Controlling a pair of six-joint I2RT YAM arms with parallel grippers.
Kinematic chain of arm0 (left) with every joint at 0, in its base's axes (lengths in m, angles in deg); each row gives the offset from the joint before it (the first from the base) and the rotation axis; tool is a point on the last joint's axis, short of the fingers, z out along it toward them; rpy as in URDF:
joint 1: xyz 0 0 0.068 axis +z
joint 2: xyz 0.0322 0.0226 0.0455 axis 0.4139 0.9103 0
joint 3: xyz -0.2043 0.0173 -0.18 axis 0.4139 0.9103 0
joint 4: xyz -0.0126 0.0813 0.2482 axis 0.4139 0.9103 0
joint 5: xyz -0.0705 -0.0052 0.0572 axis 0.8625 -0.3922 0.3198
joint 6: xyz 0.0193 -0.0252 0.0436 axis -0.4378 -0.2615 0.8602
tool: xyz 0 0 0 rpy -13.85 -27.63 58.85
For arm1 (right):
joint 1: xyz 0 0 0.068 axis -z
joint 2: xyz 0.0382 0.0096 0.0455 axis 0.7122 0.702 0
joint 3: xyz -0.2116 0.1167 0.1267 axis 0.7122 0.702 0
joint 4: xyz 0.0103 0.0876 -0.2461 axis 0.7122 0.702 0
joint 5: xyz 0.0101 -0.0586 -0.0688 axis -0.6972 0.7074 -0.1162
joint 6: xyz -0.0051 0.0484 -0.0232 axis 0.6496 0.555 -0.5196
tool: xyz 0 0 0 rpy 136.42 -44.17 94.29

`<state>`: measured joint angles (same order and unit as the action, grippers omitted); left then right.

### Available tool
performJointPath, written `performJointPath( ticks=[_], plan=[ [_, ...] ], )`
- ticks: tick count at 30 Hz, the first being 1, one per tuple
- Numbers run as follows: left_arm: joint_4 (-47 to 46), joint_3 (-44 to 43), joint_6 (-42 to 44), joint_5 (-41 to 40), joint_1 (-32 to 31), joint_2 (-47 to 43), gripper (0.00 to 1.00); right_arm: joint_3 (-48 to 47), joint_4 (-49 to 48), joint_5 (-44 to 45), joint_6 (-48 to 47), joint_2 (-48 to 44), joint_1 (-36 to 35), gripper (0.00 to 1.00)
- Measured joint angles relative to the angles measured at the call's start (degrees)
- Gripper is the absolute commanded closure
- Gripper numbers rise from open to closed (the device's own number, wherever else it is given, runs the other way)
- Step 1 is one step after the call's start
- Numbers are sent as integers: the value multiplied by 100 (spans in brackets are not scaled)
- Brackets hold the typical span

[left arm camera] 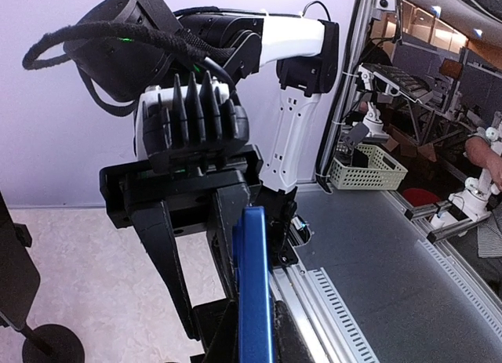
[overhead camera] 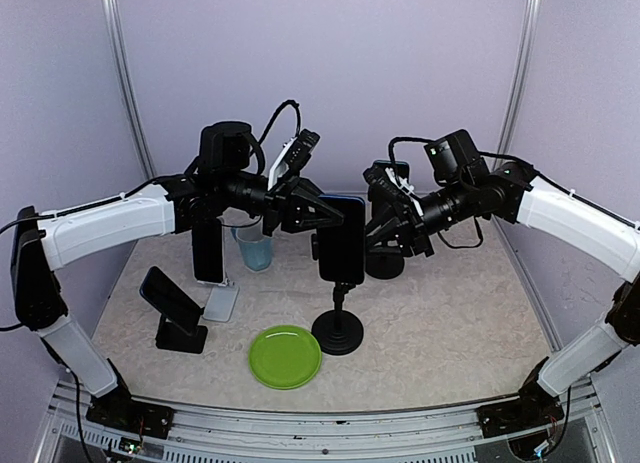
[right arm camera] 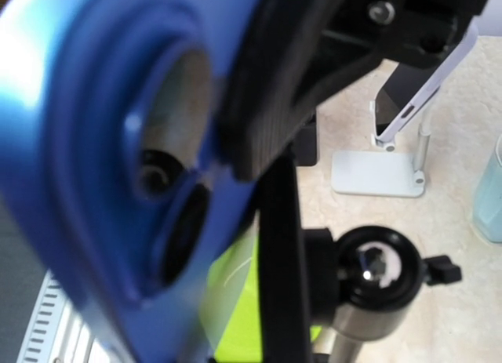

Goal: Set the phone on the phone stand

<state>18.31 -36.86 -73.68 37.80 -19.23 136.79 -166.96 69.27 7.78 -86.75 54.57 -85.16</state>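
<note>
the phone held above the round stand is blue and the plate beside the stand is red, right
No: the plate is green, not red; the top external view shows it. The phone held above the round stand is blue.

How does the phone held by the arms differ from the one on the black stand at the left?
The held phone hangs upright over the round-base stand, clamped by the left gripper and right gripper; the left phone leans back, resting on its black stand. The held phone shows a blue body; the left phone looks all dark. Both screens are dark.
</note>
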Motion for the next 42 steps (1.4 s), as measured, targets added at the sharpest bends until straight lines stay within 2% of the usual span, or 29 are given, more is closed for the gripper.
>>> performJointPath(
  ticks=[10,18,28,42],
  plan=[
    [612,-31,291,-433,-9,-184,100,166,-101,26,9,-157,149,100],
    [1141,-181,520,-1182,-107,-247,100,588,-404,70,118,-507,267,100],
    [2643,-1556,756,-2326,-586,297,100,599,-203,-96,129,-605,518,100],
    [3832,-2511,789,-2485,-669,695,100,625,-168,-118,238,-623,538,100]
  ],
)
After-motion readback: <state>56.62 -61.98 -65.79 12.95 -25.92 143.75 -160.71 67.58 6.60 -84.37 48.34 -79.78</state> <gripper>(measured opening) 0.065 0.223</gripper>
